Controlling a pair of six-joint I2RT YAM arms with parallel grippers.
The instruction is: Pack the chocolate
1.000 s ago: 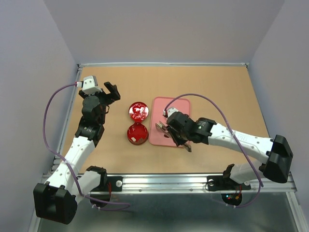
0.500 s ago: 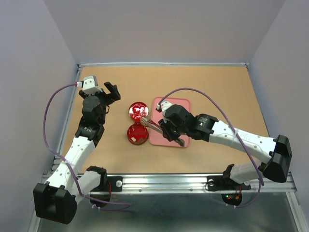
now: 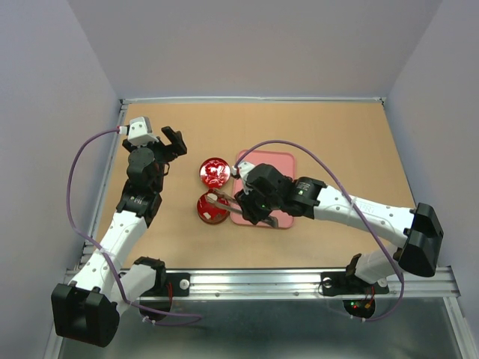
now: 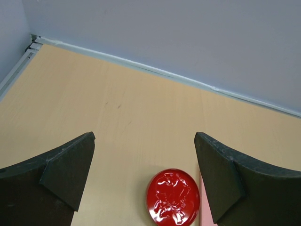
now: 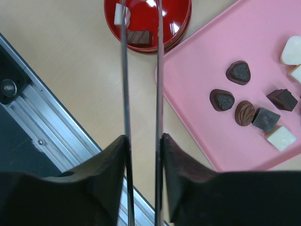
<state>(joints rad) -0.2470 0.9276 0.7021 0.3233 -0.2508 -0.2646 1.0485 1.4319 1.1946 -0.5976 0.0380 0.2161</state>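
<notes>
The right arm stretches leftward across the pink tray [image 3: 283, 166] with its wrist bent low. The right gripper [image 5: 143, 139] is clenched on thin metal tongs [image 5: 158, 70], whose tips reach over the open red tin base [image 5: 176, 14]. The base lies just left of the tray, toward the table's near edge. A cream-white piece [image 5: 120, 15] sits at the tong tips, though I cannot tell whether it is pinched, and a dark brown piece [image 5: 139, 37] and another white one lie in the base. The rest of the chocolate [image 5: 244, 113] lies on the tray. The left arm rises by the left edge, its left gripper [image 4: 144, 141] spread wide to the left of the embossed red lid [image 4: 173, 197]. Half a second earlier the tongs pointed between lid and base; now they have swung nearer, over the base. The left arm has not moved.
</notes>
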